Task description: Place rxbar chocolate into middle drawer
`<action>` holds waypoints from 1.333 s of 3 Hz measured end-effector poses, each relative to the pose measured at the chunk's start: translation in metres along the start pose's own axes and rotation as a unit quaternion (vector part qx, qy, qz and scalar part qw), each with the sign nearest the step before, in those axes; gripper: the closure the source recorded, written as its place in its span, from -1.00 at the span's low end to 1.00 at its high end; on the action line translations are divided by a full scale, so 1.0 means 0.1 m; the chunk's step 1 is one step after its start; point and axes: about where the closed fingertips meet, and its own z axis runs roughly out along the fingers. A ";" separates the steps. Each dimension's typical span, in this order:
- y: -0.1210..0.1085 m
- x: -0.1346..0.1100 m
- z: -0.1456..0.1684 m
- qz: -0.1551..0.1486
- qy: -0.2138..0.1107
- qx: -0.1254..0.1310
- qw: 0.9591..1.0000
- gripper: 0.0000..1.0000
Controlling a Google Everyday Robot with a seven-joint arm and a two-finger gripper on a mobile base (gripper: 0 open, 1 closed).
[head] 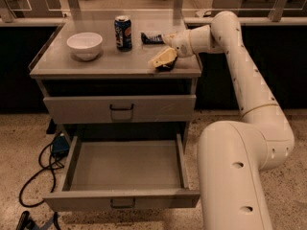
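The rxbar chocolate (pixel 166 68), a small dark bar, lies near the front right edge of the cabinet top. My gripper (pixel 162 60) is down on it from the right, covering most of it. The middle drawer (pixel 125 201) is pulled out at the bottom of the cabinet, and nothing shows inside it. The like-fronted drawer (pixel 120 109) above it is shut.
On the cabinet top (pixel 57 66) stand a white bowl (pixel 85 45) at the left and a blue soda can (pixel 123 32) in the middle. A blue-black wrapped bar (pixel 151 37) lies behind my gripper. Black cables (pixel 41 169) lie on the floor to the left. My arm's base (pixel 235 176) stands to the right of the open drawer.
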 end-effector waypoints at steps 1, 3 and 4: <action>0.07 -0.08 -0.18 -0.004 -0.052 0.000 0.999 -1.00; 0.03 0.00 -0.13 0.008 -0.005 0.008 1.000 -1.00; -0.05 0.23 -0.18 0.039 0.100 0.041 0.993 -1.00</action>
